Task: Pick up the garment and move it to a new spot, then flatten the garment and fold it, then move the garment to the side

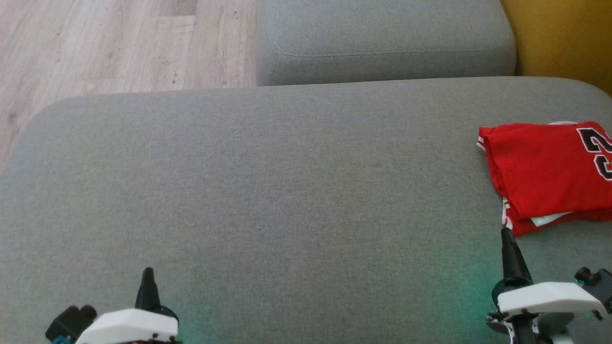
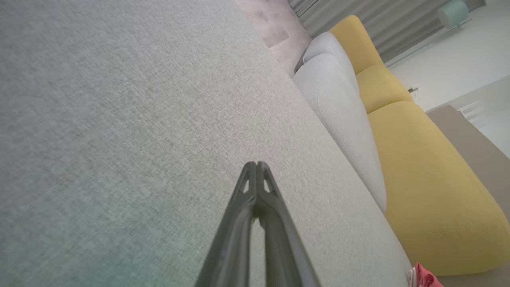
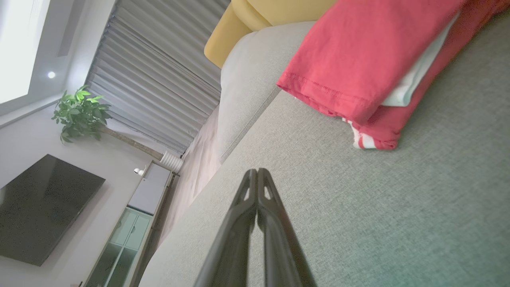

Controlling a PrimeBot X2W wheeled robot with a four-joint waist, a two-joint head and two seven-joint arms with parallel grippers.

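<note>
Garment: a red basketball jersey (image 1: 545, 177), folded into a flat packet. It has a dark numeral edged in white and white striped trim.
Where it lies: on the grey seat cushion (image 1: 287, 191), at 3 o'clock in the head view, its far side cut off by the frame edge.
Left gripper (image 1: 148, 279): at 7 o'clock in the head view, fingers pressed together on nothing, over bare cushion well apart from the jersey.
Right gripper (image 1: 508, 239): at 4 o'clock, fingers pressed together and empty. The jersey's near corner sits at about 12 to 1 o'clock from its tip, close but apart.
Stage, as I judge it: the jersey looks folded and set off to the side, so little or nothing remains.
How it will handle: probably light, thin and limp. The layers are loose on one another, so a pull on the top layer alone would likely undo the fold.
Where to take hold: the thick folded edge nearest the right gripper, pinching every layer together. Better, one gripper at each near corner.
Head view adds: most of the cushion, both grippers, the numeral and the wood floor (image 1: 119, 43) at 11 o'clock.
Right wrist view adds: the stitched hem, a pale layer tucked between the red layers, a television (image 3: 40, 207) and a potted plant (image 3: 79, 111).
Left wrist view adds: a yellow sofa (image 2: 418, 167) beyond the grey one, and a sliver of the jersey at 5 o'clock.
</note>
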